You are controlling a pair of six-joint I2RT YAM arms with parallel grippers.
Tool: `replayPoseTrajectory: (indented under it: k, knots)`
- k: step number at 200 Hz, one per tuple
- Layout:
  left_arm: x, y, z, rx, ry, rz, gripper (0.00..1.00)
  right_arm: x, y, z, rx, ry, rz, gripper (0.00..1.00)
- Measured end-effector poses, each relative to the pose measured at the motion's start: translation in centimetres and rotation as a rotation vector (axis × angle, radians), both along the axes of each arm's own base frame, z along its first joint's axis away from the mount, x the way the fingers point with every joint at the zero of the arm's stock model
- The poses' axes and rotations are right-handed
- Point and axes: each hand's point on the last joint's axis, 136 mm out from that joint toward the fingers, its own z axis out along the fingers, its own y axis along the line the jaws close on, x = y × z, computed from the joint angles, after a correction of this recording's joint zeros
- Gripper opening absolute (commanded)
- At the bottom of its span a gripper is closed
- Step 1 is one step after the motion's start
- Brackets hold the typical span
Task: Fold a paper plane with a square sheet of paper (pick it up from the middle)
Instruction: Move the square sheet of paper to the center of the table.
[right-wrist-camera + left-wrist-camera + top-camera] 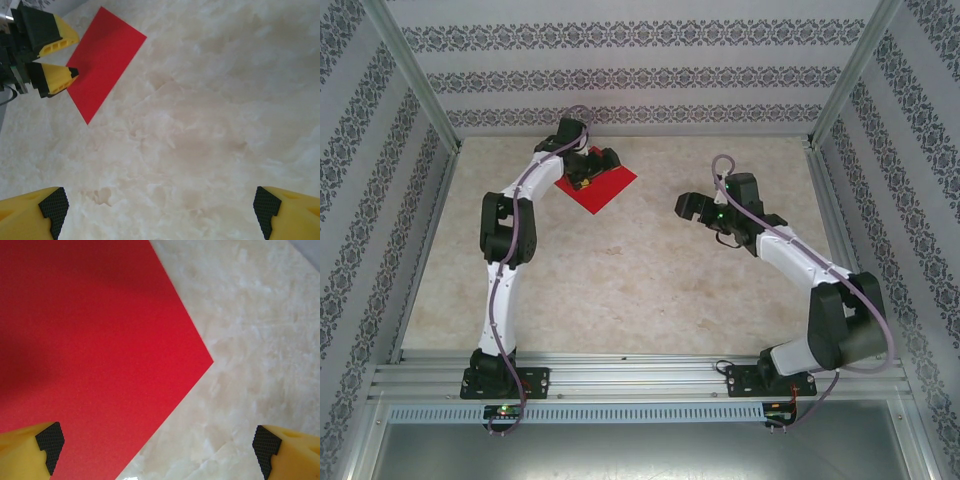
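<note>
**folding not begun, pickup barely under way**

no crease anywhere on the square sheet of paper (605, 185); lies flat and whole at the far left of the table (620, 290), turned cornerwise like a diamond. poised low over it with the left gripper (160, 445), spread wide open and gripping nothing: one pad above the red, the other above bare tabletop past the edge, so nearer a corner than the middle by the look of it. cannot tell whether touching the paper. over toward the right of the table with the right gripper (160, 207), likewise wide open and empty, well apart from the sheet and facing it.

judged from this: nearly everything left to do, namely a lift from the middle, then every fold toward the dart.

below, a pale marbled cream surface, smooth, faintly stained in spots. around it, walls (620, 75) papered in grey bands of ornament on white, with slim metal posts (412, 75) at the corners and a ribbed aluminium rail (640, 378) along the near edge for the arm bases.
</note>
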Motion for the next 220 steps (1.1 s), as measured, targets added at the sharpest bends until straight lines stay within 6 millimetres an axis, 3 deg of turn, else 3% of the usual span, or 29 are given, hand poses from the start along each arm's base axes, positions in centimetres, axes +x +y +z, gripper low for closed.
replayPoseTrajectory:
  k: [43,58,116,151,169,187,199,220]
  knots:
    - [-2.5,-0.2,-2.9,0.011,0.116,-0.024,0.99,-0.3,0.6,-2.6,-0.021,0.090,0.001,0.98]
    - [-3.5,-0.4,-2.9,0.013,0.119,-0.042,0.99,-0.6,0.7,-3.2,-0.030,0.114,0.000,0.98]
    - [-12.6,-2.4,-3.5,0.015,0.199,-0.165,0.95,-1.7,0.9,-4.0,-0.065,0.164,0.004,0.97]
    - [-19.8,-4.6,-3.8,0.019,0.204,-0.277,0.93,-2.8,2.7,-4.0,-0.060,0.176,0.066,0.86]
    - [-23.6,-5.6,-3.5,0.010,0.196,-0.323,0.95,-2.8,4.0,-3.7,-0.043,0.183,0.105,0.81]
    - [-26.2,-5.2,-2.9,0.001,0.188,-0.319,0.97,-2.3,5.6,-3.6,-0.024,0.191,0.142,0.77]
    - [-26.5,-4.7,-1.8,0.006,0.154,-0.301,0.97,-1.8,7.0,-3.6,-0.019,0.197,0.170,0.72]
    - [-25.2,-3.9,2.0,0.031,0.015,-0.255,0.98,-1.4,9.8,-4.0,-0.009,0.213,0.233,0.69]
